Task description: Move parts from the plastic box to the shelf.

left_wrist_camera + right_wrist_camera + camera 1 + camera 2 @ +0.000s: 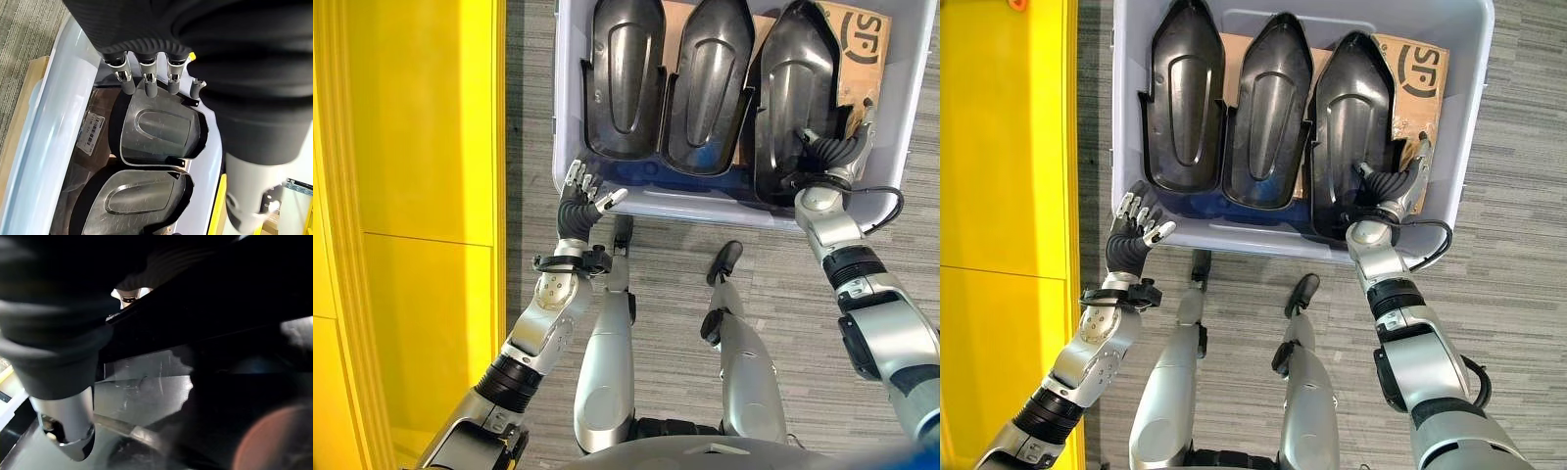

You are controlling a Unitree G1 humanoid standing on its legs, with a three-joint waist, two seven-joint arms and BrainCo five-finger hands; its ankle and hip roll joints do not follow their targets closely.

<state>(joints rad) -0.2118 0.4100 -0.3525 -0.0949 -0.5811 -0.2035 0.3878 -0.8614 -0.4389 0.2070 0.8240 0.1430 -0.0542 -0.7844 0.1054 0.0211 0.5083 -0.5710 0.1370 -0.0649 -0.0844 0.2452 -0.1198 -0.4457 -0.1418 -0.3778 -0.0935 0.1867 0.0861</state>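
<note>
Gripping rightmost black part (1351, 117) — right hand (1393, 186).

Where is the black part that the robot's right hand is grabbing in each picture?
Left eye view: the rightmost black part stands in the plastic box, with the right hand at its lower right edge.
Right eye view: the same part, again rightmost of three.
Left wrist view: I cannot tell whether it is here.
Right wrist view: a dark surface up close, probably this part.
Shared landmark: the cardboard behind the part.
</note>
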